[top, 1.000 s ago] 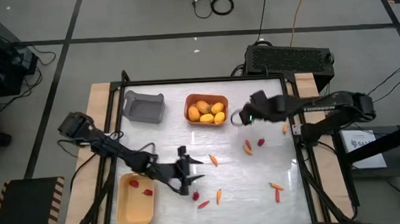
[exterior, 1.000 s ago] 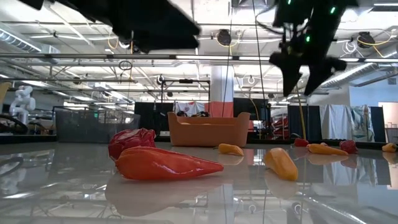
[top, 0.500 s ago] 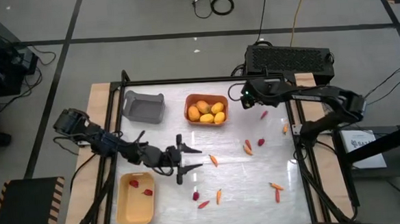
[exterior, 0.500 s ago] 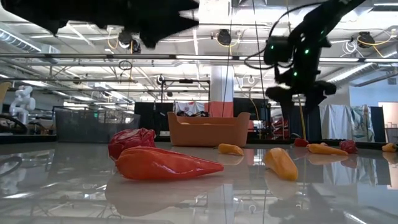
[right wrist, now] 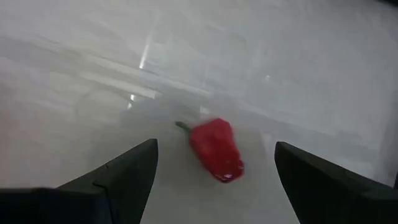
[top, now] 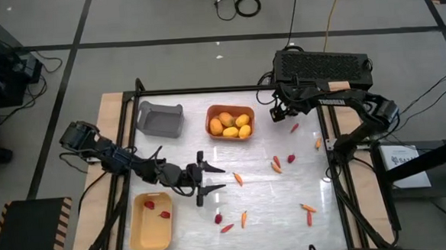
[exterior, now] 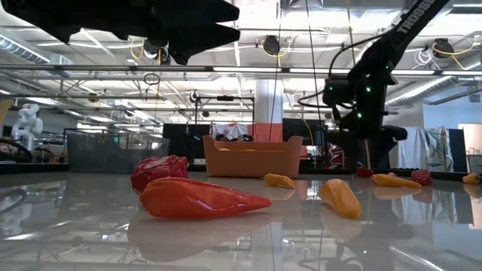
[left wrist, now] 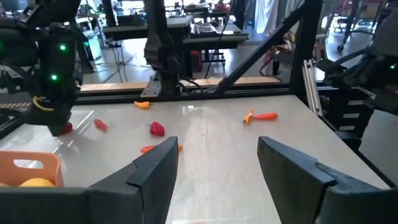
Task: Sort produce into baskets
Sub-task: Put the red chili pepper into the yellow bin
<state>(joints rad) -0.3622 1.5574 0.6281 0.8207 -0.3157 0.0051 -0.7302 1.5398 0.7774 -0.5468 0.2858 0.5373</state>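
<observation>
table: you have a glossy white tabletop (top: 265,192) inside a black frame with pale wooden strips down both sides; it mirrors the ceiling lights in the low view.
room: grey floor with dark tape lines around the table, a black ribbed box (top: 323,64) behind the far right corner, a coiled cable (top: 247,6) on the floor beyond it; the low view shows an open hall with a pillar and hanging cables.
orange basket (top: 230,121): far middle of the table, holding several yellow-orange fruits (top: 231,126).
grey basket (top: 160,119): far left, just left of the orange one; nothing shows in it.
pale yellow basket (top: 151,220): near left corner, with two dark red berries (top: 157,210) inside.
loose produce: a red pepper-like piece (right wrist: 216,149) lies on the table near the far right; an orange stick (top: 238,178) sits just right of your left arm's fingers; an orange stick beside a red berry (top: 290,159) mid-right; a small orange piece (top: 318,144) by the right rail; two sticks (top: 308,211) near right; a berry, a red piece (top: 227,227) and an orange stick (top: 244,217) near the front middle.
left gripper (top: 212,180): over the middle left of the table, fingers spread apart with nothing between them, pointing right.
right gripper (top: 282,111): at the far right, just right of the orange basket, jaws wide, nothing in them; the red pepper-like piece lies between the fingers in the wrist view, apart from both.
in the way: the orange stick lies close ahead of your left fingers.
</observation>
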